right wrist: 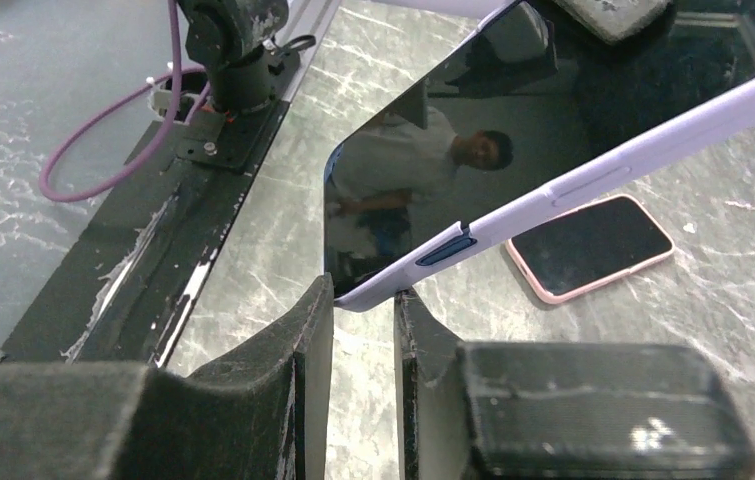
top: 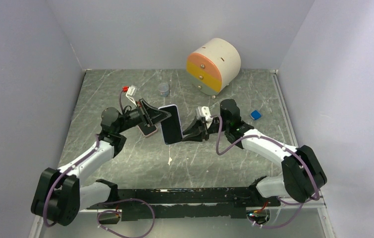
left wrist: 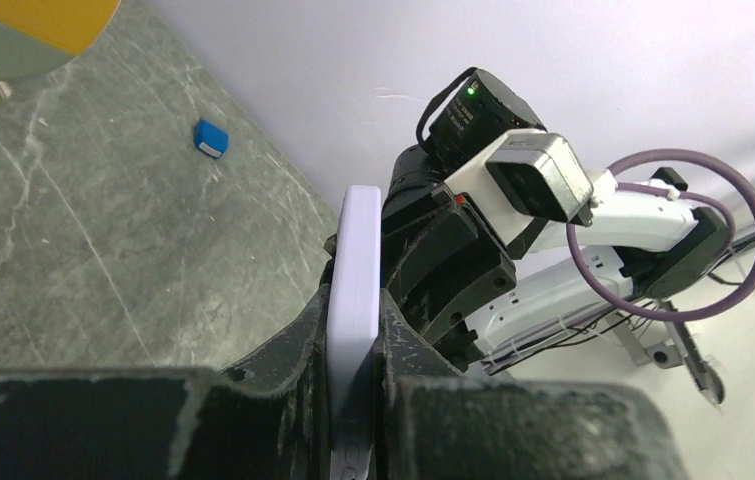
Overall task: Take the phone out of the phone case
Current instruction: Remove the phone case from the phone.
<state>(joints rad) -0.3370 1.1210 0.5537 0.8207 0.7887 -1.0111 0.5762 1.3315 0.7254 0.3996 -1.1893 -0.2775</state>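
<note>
A phone with a dark screen [top: 171, 125] sits in a lavender case [left wrist: 358, 260] and is held upright above the table between both arms. My left gripper [left wrist: 353, 310] is shut on the case's edge, one finger on each face. In the right wrist view the glass [right wrist: 513, 130] reflects the room, and the case's edge [right wrist: 593, 180] runs diagonally. My right gripper [right wrist: 364, 300] is closed on the case's lower corner, which sits between its fingertips. In the top view the left gripper [top: 161, 117] is on the phone's left and the right gripper [top: 187, 132] on its right.
A second phone in a pink case [top: 148, 130] lies flat under the left gripper and also shows in the right wrist view [right wrist: 593, 245]. A round drawer unit [top: 213, 64], a grey cup [top: 163, 89], a white connector [top: 130, 91] and a blue block [top: 255, 115] stand further back.
</note>
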